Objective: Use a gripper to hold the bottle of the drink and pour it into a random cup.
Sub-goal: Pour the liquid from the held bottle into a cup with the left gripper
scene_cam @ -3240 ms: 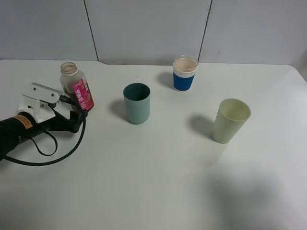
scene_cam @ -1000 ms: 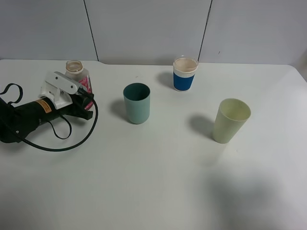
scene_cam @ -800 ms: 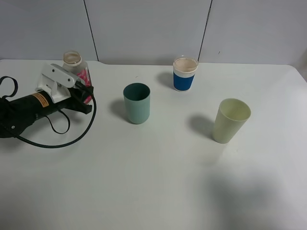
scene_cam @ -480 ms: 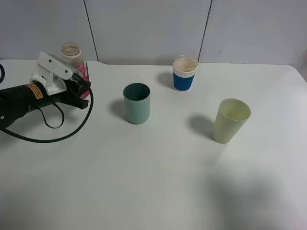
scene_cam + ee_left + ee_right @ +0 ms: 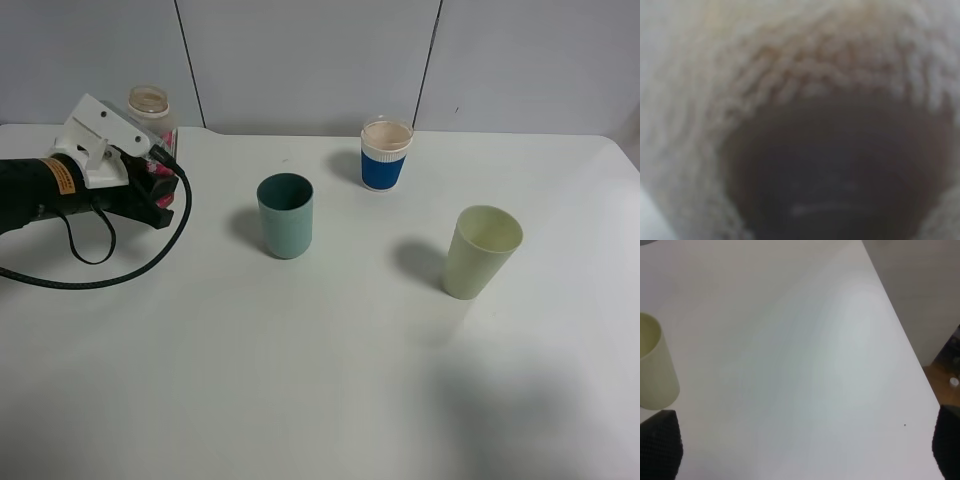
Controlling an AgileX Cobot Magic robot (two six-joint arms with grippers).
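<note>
Left gripper (image 5: pixel 158 186): clamped on bottle (image 5: pixel 148 102), neck up.
Cup (image 5: pixel 285 215): stood upright, well apart.
Right gripper (image 5: pixel 804 447): spread wide.

Place: we read it as a robotics lab.
Equipment: we saw the left gripper (image 5: pixel 158 182) on a cabled black arm (image 5: pixel 30 190).
Furnishing: we noted a plain white table (image 5: pixel 330 380), grey wall panels (image 5: pixel 300 60).

The bottle (image 5: pixel 150 103) was held upright in the left claw (image 5: pixel 158 180), well apart from the teal cup (image 5: pixel 285 216) on the counter (image 5: pixel 320 380).
</note>
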